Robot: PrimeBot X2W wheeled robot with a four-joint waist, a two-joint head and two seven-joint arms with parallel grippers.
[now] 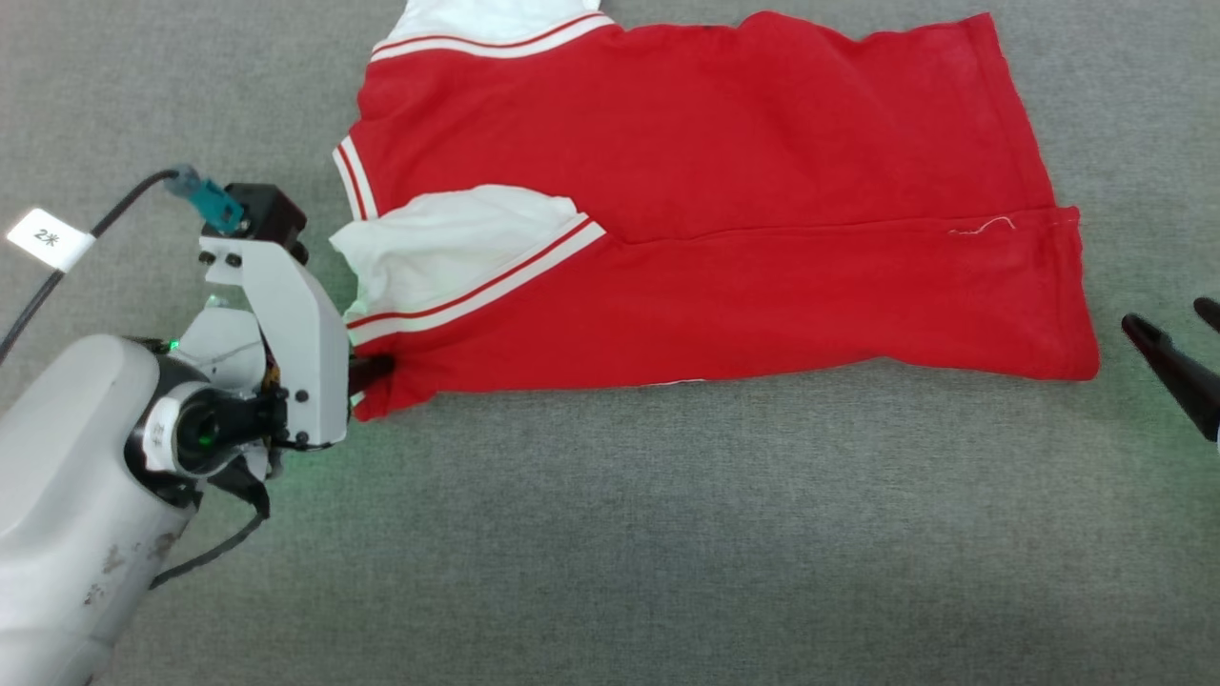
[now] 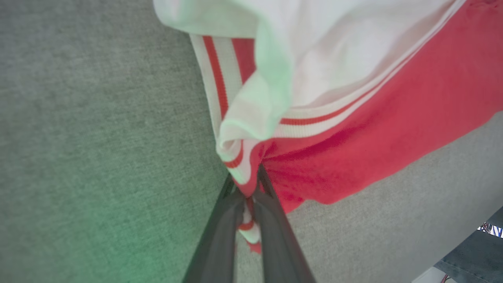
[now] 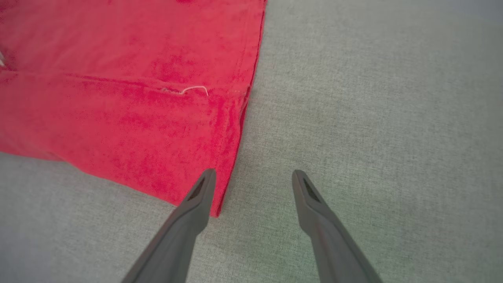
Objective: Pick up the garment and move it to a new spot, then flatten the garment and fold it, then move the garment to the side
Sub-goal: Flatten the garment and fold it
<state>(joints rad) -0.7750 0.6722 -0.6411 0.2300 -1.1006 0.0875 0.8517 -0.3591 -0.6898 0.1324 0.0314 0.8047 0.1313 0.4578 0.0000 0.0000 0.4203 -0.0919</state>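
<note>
head view: garment (image 1: pixel 724 238) lies folded on the tabletop (image 1: pixel 667 534), left end effector (image 1: pixel 374 367) at its 8 o'clock corner. left wrist view: it clamps that striped corner, likely for folding. right wrist view: right end effector (image 3: pixel 253 175) hovers apart by the hem.

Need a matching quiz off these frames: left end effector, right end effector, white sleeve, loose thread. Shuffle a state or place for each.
Column one
1. left end effector
2. right end effector
3. white sleeve
4. loose thread

Column two
A. lies folded over the red body of the garment
B. open, over the grey surface, gripping nothing
C. lies on the red cloth along the fold line
D. shut on the garment's striped corner

Pairs: 1-D, 2-B, 3-A, 4-C
</note>
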